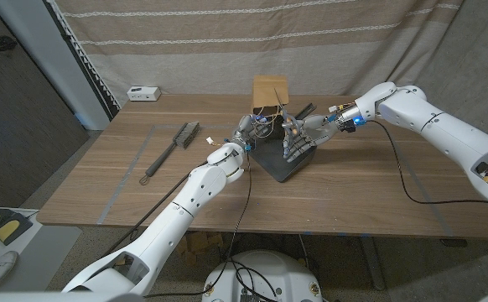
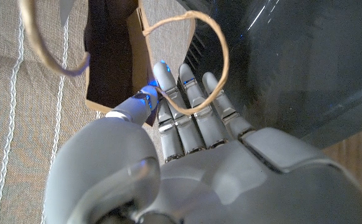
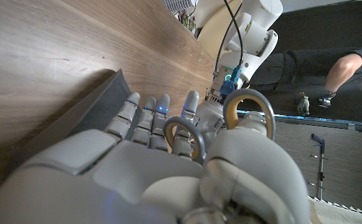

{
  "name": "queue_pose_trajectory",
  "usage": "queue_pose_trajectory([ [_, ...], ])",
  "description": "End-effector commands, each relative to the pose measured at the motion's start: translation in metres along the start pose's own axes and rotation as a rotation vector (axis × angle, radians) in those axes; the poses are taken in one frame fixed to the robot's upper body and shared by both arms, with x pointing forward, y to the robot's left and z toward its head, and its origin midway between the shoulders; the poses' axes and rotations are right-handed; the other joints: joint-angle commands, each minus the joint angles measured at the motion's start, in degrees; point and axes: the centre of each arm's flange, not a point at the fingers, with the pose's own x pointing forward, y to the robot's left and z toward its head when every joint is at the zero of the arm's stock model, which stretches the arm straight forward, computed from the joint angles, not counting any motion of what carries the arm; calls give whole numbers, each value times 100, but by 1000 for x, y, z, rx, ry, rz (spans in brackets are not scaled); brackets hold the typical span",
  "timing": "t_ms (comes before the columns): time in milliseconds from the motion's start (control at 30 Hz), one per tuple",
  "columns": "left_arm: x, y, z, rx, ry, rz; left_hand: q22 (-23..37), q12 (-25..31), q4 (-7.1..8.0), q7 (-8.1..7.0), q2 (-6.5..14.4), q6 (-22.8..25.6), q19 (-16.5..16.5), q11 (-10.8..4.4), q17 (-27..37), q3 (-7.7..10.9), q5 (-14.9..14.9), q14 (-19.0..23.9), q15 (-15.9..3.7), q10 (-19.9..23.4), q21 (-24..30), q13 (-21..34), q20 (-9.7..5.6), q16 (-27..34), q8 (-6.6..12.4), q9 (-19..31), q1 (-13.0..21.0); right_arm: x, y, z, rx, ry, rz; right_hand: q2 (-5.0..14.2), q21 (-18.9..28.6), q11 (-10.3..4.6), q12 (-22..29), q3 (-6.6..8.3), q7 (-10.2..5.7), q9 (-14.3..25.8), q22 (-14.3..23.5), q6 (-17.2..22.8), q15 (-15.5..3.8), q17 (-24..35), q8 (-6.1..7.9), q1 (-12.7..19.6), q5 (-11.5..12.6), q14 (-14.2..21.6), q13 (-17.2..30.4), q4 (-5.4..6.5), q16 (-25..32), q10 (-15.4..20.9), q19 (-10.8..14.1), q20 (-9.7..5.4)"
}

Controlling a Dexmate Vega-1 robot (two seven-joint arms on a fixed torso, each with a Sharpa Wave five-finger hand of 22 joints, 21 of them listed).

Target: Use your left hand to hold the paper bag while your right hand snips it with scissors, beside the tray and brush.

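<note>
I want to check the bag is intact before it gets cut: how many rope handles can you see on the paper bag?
2. In the left wrist view, one handle loops around the left hand's fingertips; the other hangs free beside the paper bag, partly cut off by the frame.

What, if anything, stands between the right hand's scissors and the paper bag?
Nothing visible does. The right hand holds the scissors over the tray, just in front of the bag; the left hand is at the bag's handle.
</note>
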Motion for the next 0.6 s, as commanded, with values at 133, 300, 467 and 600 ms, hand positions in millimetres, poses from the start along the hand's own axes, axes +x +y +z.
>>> queue_pose_trajectory([
  [133,-2,0,0,-1,-4,-3,6,69,-5,-246,12,538,-10,-304,16,49,35,-2,-608,119,35,18,-734,-6,26,40,64,1,1,0,0,-2,-1,16,-29,-739,104,73,128,-123,26,164,-64,5,-44,127,-19,15,-107,-20,-33,1068,69,-58],
  [300,-1,0,0,-3,-3,-6,6,73,-4,-244,12,543,-14,-302,17,50,35,-1,-607,109,44,-1,-733,-5,22,29,65,2,1,0,9,0,0,18,-4,-803,179,113,84,-231,30,451,-128,5,-53,171,-31,163,-208,-40,-3,1330,160,-113],
  [467,0,1,0,-6,-3,-6,6,89,-7,-254,9,562,-17,-302,17,53,36,1,-608,118,56,-24,-732,-5,30,30,69,3,0,1,4,0,-2,78,44,-959,276,227,-33,-397,42,977,-363,17,-40,289,-50,490,-386,-79,92,1716,306,-233],
  [600,0,1,0,-6,-1,-7,6,103,-7,-247,7,562,-20,-302,17,55,36,1,-608,116,66,-34,-731,-5,22,14,72,5,0,1,12,-3,-1,103,116,-1057,387,363,-98,-607,58,1519,-598,47,-79,390,-99,852,-648,-98,214,2260,490,-362],
])
